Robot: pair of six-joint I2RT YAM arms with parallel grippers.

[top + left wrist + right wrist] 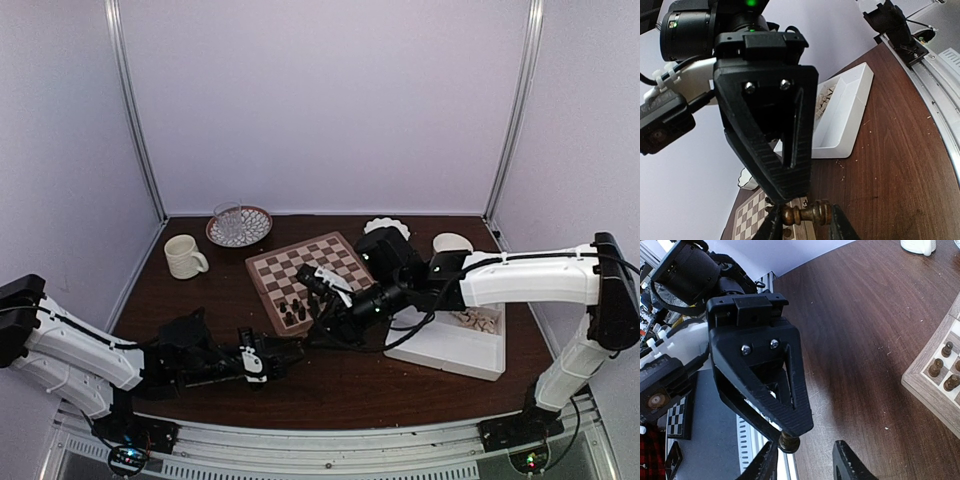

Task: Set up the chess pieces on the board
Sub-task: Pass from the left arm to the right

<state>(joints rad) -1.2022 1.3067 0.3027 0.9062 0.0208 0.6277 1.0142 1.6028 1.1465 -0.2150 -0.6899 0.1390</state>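
Left wrist view shows the left tool [806, 226] clamped on a dark chess piece [805, 214], lying sideways above the worktop [890, 150], near the board [330, 258]. The right tool [805, 462] has its fingers apart beside it.

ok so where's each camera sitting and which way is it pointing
Top external: fixed above and behind the bases, looking down on the table; left arm, right arm, board, white tray show.
Left wrist: on the left arm, facing the right gripper and tray; the left gripper, bottom edge, pinches a dark chess piece.
Right wrist: on the right arm, facing the left gripper and near rail; own fingers at the bottom, apart.
Shared: the wrist views face each other, both showing that piece.
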